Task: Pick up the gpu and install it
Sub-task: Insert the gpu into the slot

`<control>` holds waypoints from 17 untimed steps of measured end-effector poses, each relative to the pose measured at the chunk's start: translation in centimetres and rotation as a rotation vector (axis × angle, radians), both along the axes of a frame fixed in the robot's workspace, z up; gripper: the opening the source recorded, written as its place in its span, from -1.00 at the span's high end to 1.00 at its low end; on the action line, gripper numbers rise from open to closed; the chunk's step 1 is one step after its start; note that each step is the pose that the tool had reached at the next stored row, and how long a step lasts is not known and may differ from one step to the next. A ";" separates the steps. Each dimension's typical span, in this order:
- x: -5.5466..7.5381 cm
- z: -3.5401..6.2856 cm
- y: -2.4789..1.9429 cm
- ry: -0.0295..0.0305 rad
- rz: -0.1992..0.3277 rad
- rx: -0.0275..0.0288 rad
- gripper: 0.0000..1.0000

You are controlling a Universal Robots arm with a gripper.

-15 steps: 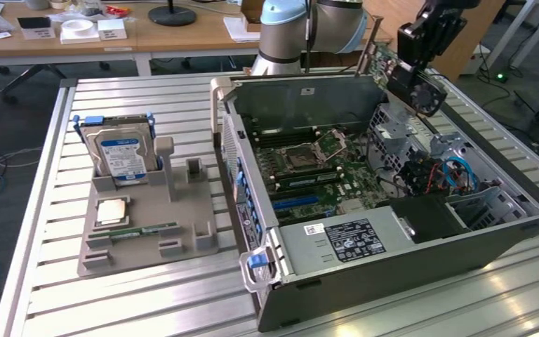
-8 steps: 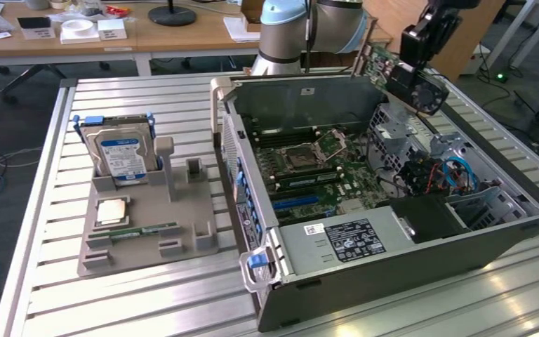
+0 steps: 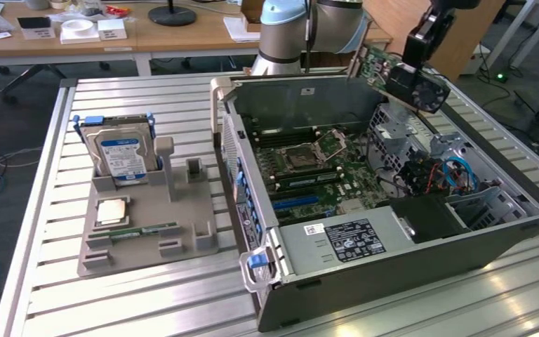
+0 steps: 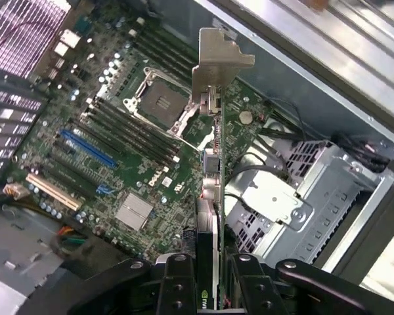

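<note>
Hand (image 3: 412, 62) is clamped on the gpu (image 3: 421, 90), open pc case (image 3: 391, 281) right below it on the slatted metal desk (image 3: 138, 302), wooden desks (image 3: 157, 38) behind.

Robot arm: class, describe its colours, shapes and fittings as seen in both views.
The arm has smooth silver-grey cylindrical segments with a pale blue joint cap. Its wrist end is black and blocky. The pincer is matt black, its two fingers studded with round screw heads.
</note>
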State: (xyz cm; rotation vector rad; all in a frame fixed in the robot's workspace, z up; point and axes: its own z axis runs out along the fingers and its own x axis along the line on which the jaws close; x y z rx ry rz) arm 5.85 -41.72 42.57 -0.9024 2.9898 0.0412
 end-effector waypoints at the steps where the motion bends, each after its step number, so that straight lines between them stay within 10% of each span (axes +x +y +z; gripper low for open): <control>1: 0.0 0.00 0.00 0.0000 0.018 0.0000 0.48; 17: 0.0 -0.02 0.00 0.0001 0.310 -0.0001 0.48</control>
